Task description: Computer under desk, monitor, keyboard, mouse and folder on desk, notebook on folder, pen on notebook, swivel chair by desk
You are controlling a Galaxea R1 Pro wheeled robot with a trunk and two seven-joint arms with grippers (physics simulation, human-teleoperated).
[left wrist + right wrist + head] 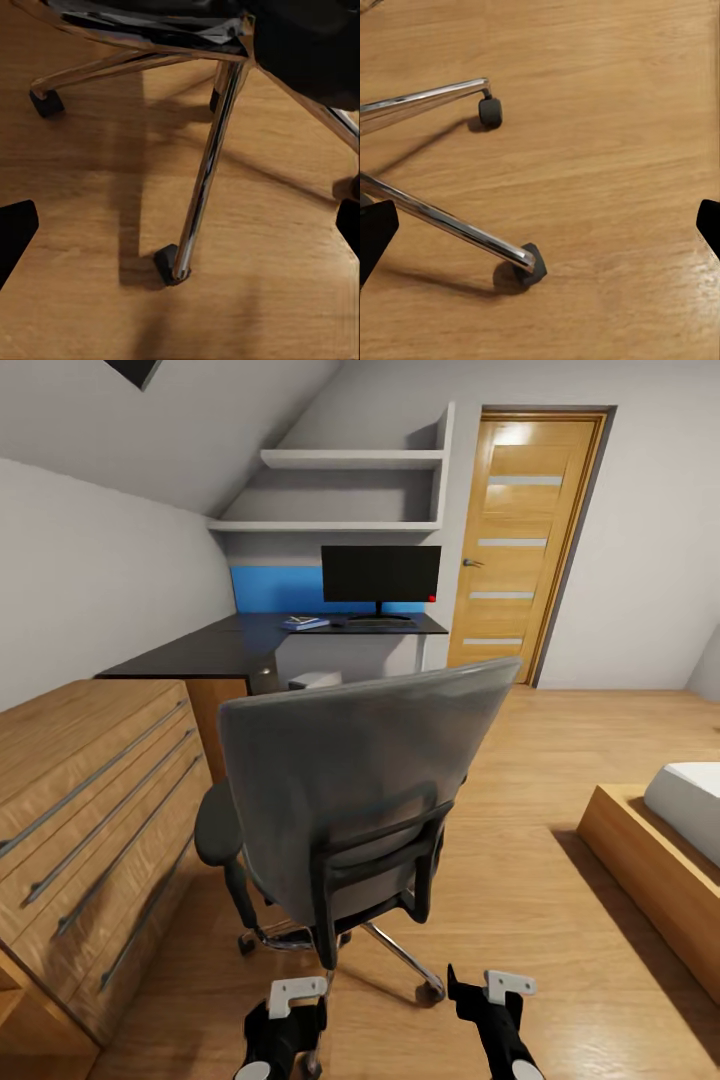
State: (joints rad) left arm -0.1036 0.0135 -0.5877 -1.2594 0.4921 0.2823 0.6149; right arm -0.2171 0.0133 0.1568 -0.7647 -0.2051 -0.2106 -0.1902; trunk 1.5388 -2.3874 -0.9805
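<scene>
The grey swivel chair [350, 780] stands just in front of me with its back toward me, and the backrest hides its seat. Its chrome legs and castors [196, 202] [450, 221] cross the wood floor below both wrists. My left gripper [285, 1015] and right gripper [487, 992] hang low behind the chair base, both open and holding nothing; dark fingertips [15, 234] [375, 234] sit wide apart. Far back, the black desk [220, 645] carries the monitor [380, 573], a keyboard [376, 624] and a blue folder [305, 624] with something small on it. The pale computer [314, 680] sits under the desk.
A light wood drawer unit [90, 800] lines the left side close to the chair. A bed [670, 840] on a wooden frame is at the right. Open floor runs between chair and bed toward a closed wooden door [520, 540]. White shelves [350, 460] hang above the desk.
</scene>
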